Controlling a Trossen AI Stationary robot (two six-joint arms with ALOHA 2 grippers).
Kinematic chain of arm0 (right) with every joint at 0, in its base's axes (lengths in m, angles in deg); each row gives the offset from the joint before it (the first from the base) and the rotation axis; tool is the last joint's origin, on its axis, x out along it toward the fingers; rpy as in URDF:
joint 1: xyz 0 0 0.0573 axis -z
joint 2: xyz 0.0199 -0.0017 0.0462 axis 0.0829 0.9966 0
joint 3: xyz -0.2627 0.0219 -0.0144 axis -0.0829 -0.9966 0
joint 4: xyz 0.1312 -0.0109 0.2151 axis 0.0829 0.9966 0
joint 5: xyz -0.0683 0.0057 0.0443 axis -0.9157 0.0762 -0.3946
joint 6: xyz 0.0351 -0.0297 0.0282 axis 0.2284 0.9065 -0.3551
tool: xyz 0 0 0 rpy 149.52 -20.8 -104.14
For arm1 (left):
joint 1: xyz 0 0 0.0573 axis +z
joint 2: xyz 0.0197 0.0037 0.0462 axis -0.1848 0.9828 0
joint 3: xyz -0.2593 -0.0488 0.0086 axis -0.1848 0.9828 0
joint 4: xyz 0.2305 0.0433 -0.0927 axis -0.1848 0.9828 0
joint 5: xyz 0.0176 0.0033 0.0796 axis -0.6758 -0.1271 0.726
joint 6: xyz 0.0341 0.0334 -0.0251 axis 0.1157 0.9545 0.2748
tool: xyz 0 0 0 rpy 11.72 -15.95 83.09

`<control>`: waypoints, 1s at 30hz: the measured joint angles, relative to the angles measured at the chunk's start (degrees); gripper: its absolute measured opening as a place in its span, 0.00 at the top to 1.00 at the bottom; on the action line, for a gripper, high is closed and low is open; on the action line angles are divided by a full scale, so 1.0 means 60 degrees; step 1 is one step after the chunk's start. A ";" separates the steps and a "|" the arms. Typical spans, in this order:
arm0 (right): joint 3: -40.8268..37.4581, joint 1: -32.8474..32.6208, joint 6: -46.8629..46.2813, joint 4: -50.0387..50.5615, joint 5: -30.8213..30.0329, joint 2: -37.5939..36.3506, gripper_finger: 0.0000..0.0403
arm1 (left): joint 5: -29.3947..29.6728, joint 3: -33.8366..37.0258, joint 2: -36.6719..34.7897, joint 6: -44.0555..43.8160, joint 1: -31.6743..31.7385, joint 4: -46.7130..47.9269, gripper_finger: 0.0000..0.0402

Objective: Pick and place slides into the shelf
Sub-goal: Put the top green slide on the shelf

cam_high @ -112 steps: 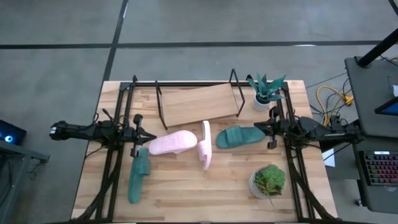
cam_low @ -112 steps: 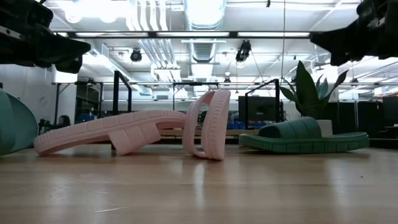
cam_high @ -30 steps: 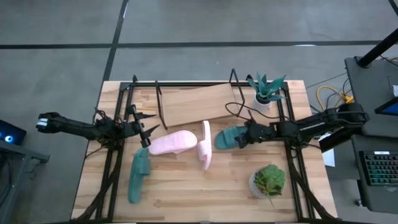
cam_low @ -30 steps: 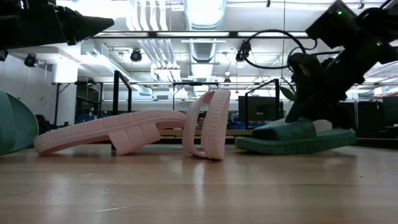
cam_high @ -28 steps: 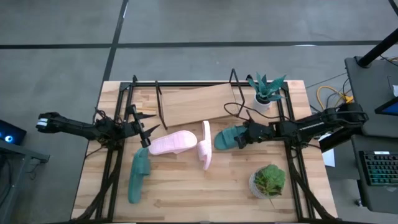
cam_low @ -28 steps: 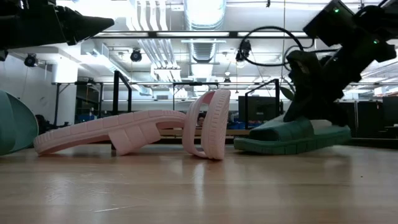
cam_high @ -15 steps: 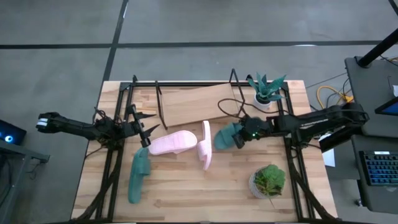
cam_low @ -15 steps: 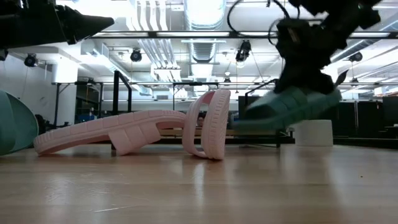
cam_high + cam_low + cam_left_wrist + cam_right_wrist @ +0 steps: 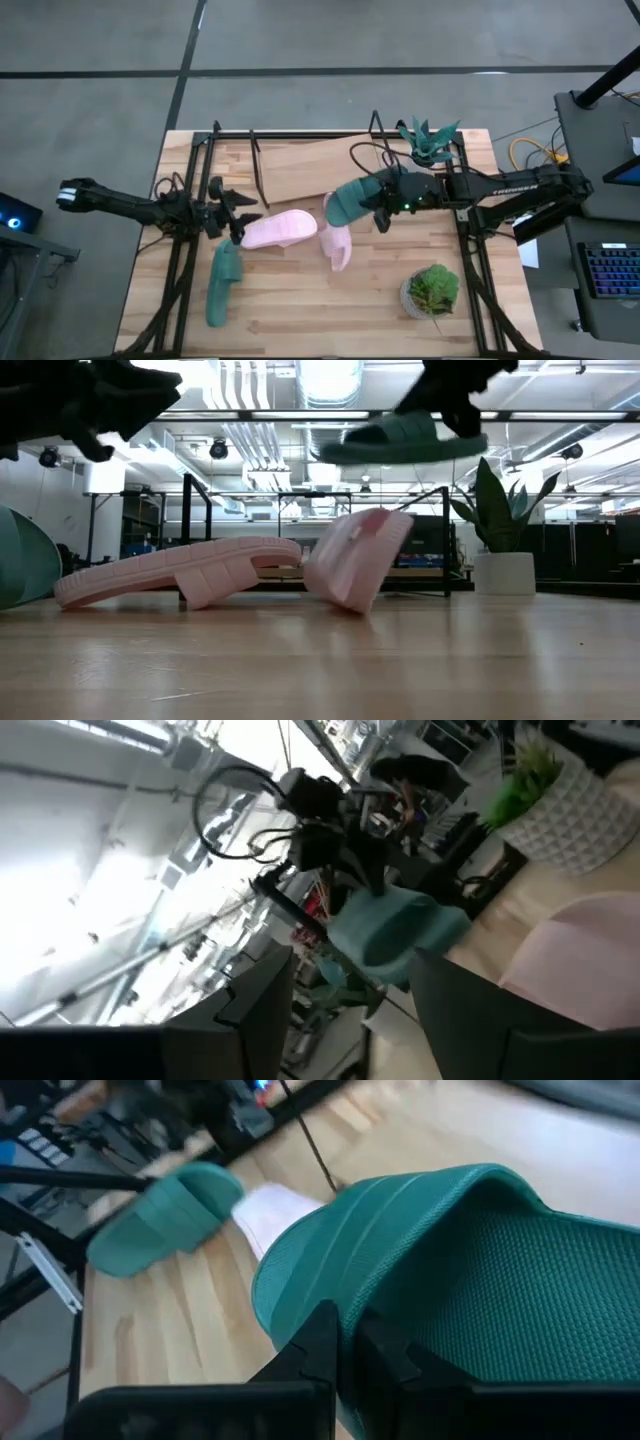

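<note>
Clamping its fingers tight on the strap edge, the right pincer [image 9: 383,203] holds one teal slide [image 9: 352,199] lifted clear of the tabletop [image 9: 300,310]; in the low view that slide [image 9: 402,438] hangs level above everything else. It sits near the tabletop's middle, just in front of the shelf [image 9: 318,165], whose slanted wooden board lies along the far edge and carries no slides.

The left pincer [image 9: 240,212] hovers toward the left edge with its fingers spread apart and nothing between them, its tips just beside the heel end of a pink slide [image 9: 276,229].

Four slides show in all: two teal, two pink. The second teal slide [image 9: 224,283] lies flat near the front-left corner, close below the left pincer. The first pink slide rests sole-up between the two pincers; the other pink slide [image 9: 335,245] is tipped on its side just beside it, under and slightly in front of the lifted teal one.

Two potted plants stand on the right side: one [image 9: 428,143] at the far-right corner beside the shelf, one [image 9: 432,290] near the front-right corner.
</note>
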 joint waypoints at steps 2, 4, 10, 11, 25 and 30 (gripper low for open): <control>0.0257 0.0000 0.0327 -0.0024 -0.0163 0.0044 0.97 | -0.0029 -0.0134 0.0435 0.0671 0.0000 -0.0271 0.54; 0.0502 0.0000 0.0544 0.0022 -0.0219 0.0175 0.97 | -0.0042 -0.0387 0.0952 0.1366 0.0000 -0.0384 0.54; 0.1099 0.0000 0.1135 0.0079 -0.0223 0.0517 0.97 | 0.0062 -0.1802 0.3019 0.1865 0.0000 -0.0473 0.54; 0.1185 0.0000 0.1207 0.0127 -0.0219 0.0550 0.97 | 0.0164 -0.2041 0.3418 0.2026 0.0000 -0.0489 0.54; 0.1510 0.0055 0.1701 0.0542 -0.0694 0.0692 0.97 | 0.3003 -0.4420 0.8317 0.5852 -0.0354 -0.2479 0.54; 0.1439 0.0256 0.1701 0.0563 -0.0715 0.0603 0.97 | 0.3866 -0.5033 0.9451 0.7105 -0.0506 -0.3362 0.54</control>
